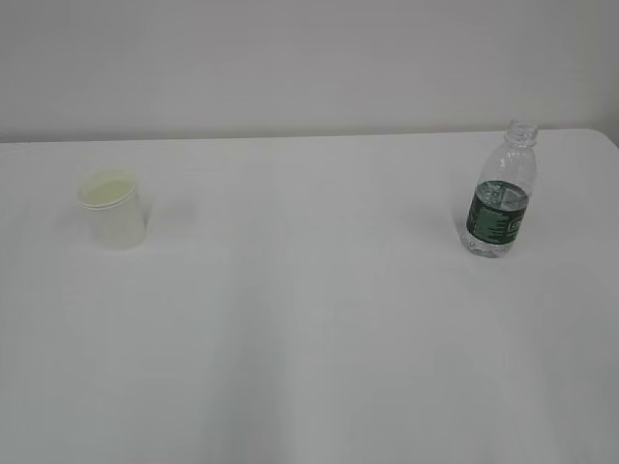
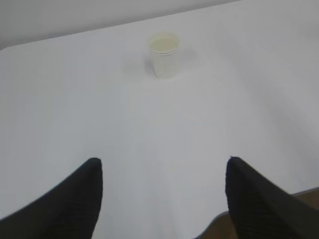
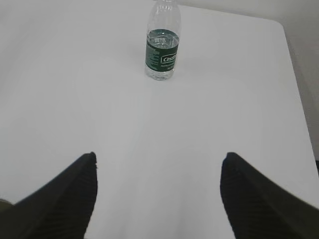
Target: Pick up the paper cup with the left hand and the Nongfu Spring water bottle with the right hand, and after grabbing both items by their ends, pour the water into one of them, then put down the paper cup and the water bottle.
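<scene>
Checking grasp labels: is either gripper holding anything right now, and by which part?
Nothing is held. Both grippers are open and empty; the paper cup and water bottle stand untouched on the table.

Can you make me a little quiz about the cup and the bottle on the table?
1. True or false: the paper cup is lying on its side.
2. Which thing stands nearer the table's right edge in the exterior view? A) the cup B) the water bottle C) a spoon
3. Fill in: the left gripper and right gripper are both ____, holding nothing.

Key: 1 false, it stands upright. 2 B. 3 open.
</scene>
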Tool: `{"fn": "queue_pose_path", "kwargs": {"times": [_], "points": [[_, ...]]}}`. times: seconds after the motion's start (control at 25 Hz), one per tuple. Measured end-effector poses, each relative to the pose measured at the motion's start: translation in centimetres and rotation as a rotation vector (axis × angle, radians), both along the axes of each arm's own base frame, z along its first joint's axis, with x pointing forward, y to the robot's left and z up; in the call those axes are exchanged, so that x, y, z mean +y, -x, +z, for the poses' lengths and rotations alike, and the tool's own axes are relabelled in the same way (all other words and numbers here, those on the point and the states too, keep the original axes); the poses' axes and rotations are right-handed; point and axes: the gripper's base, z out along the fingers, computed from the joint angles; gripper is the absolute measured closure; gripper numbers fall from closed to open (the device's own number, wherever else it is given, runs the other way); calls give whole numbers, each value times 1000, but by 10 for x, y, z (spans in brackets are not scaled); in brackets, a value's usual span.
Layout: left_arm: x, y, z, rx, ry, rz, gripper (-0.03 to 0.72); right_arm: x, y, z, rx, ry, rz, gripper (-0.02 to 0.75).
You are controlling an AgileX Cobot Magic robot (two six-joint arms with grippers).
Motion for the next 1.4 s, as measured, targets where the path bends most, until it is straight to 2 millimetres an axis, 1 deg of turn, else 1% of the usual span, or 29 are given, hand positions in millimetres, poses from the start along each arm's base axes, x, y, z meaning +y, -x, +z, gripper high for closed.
{"fn": "queue_pose_path", "kwargs": {"times": [0.08, 0.36, 0.44, 0.52, 0.96, 1.16, 1.4], "points": [[-1, -2, -4, 17, 2, -3, 139, -1, 4, -2, -12, -4, 0, 151], [-5, -13, -30, 115, 23, -25, 146, -3, 19, -3, -87, -22, 2, 153], [-5, -16, -37, 133, 23, -26, 148, -3, 21, -4, -79, -23, 1, 152], [-6, -19, -39, 127, 26, -25, 149, -4, 23, -5, -58, -21, 0, 152], [-7, -21, -41, 118, 34, -28, 153, -5, 29, -16, 58, -7, -4, 152], [-7, -21, -41, 118, 37, -30, 154, -5, 30, -17, 58, -8, -2, 152], [-8, -20, -41, 117, 44, -35, 158, -6, 37, -17, 8, -17, -2, 152]]}}
